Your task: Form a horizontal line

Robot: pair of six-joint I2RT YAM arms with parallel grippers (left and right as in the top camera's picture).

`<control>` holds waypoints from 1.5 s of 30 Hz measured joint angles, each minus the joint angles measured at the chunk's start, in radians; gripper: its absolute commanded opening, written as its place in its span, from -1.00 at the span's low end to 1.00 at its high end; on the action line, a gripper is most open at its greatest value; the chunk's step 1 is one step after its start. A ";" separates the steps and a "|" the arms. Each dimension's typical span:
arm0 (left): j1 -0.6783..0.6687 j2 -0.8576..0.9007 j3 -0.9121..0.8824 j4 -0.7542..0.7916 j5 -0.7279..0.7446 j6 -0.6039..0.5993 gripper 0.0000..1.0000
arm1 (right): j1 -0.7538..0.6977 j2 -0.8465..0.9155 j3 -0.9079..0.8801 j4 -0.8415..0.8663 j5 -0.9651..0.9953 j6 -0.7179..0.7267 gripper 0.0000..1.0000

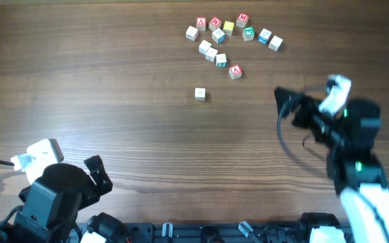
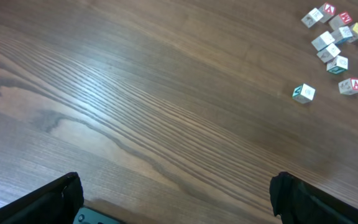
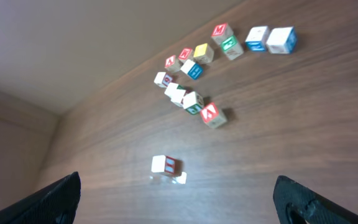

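A slanting row of three pale cubes set edge to edge shows among the far cubes. One lone pale letter cube [image 1: 200, 94] with a red-marked side stands apart on the wooden table; it also shows in the left wrist view [image 2: 303, 93] and the right wrist view [image 3: 165, 164]. My right gripper [image 1: 286, 108] is open and empty, well to the right of the lone cube, which lies ahead between its fingers [image 3: 176, 199]. My left gripper [image 1: 100, 175] is open and empty at the near left, far from all cubes [image 2: 173, 199].
Several loose cubes with colourful letters lie scattered at the far centre-right [image 1: 225, 37], seen also in the left wrist view [image 2: 340, 31] and the right wrist view [image 3: 210, 62]. A red "A" cube [image 1: 235, 71] is the nearest of them to the lone cube.
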 measured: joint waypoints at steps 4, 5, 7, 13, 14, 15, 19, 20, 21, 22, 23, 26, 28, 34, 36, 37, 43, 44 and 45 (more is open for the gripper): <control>0.000 0.000 -0.002 0.000 0.000 0.000 1.00 | 0.000 0.216 0.031 0.188 -0.109 -0.002 0.99; 0.000 0.000 -0.002 0.001 -0.001 0.000 1.00 | 0.003 0.260 0.034 0.238 -0.131 -0.016 1.00; 0.000 0.000 -0.002 0.001 0.000 0.000 1.00 | 0.016 0.336 0.045 0.263 -0.145 -0.045 0.99; 0.000 0.000 -0.002 0.002 0.000 0.000 1.00 | 0.099 0.600 0.288 0.208 -0.055 -0.193 1.00; 0.000 0.000 -0.002 0.001 0.000 0.000 1.00 | 0.121 0.652 0.346 0.202 -0.028 -0.237 0.99; 0.000 0.000 -0.002 0.000 0.000 0.000 1.00 | 0.126 0.666 0.359 0.203 -0.003 -0.280 0.99; 0.000 0.000 -0.002 0.000 0.000 0.000 1.00 | 0.220 0.916 0.573 0.202 0.079 -0.426 0.99; 0.000 0.000 -0.002 0.000 0.000 0.000 1.00 | 0.239 0.966 0.610 0.201 0.098 -0.452 0.98; 0.000 0.000 -0.002 0.002 0.000 0.000 1.00 | 0.256 1.006 0.637 0.201 0.119 -0.474 0.90; 0.000 0.000 -0.002 0.000 0.000 0.000 1.00 | 0.274 1.044 0.664 0.201 0.146 -0.494 0.83; 0.000 0.000 -0.002 0.001 0.000 0.000 1.00 | 0.300 1.087 0.685 0.202 0.181 -0.521 0.74; 0.000 0.000 -0.002 0.000 0.000 0.000 1.00 | 0.362 1.145 0.695 0.213 0.281 -0.563 0.69; 0.000 0.000 -0.002 0.001 0.000 0.000 1.00 | 0.385 1.164 0.695 0.221 0.322 -0.587 0.55; 0.000 0.000 -0.002 0.000 0.000 0.000 1.00 | 0.385 1.174 0.697 0.221 0.373 -0.661 0.37; 0.000 0.000 -0.002 0.000 0.000 0.000 1.00 | 0.385 1.184 0.700 0.225 0.373 -0.683 0.37; 0.000 0.000 -0.002 0.001 0.000 0.000 1.00 | 0.385 1.195 0.702 0.224 0.374 -0.690 0.37; 0.000 0.000 -0.002 0.000 0.000 0.000 1.00 | 0.385 1.251 0.702 0.224 0.372 -0.700 0.12; 0.000 0.000 -0.002 0.000 0.000 0.000 1.00 | 0.385 1.252 0.702 0.227 0.372 -0.703 0.00; 0.000 0.000 -0.002 0.000 0.000 0.000 1.00 | 0.385 1.252 0.702 0.236 0.372 -0.708 -0.11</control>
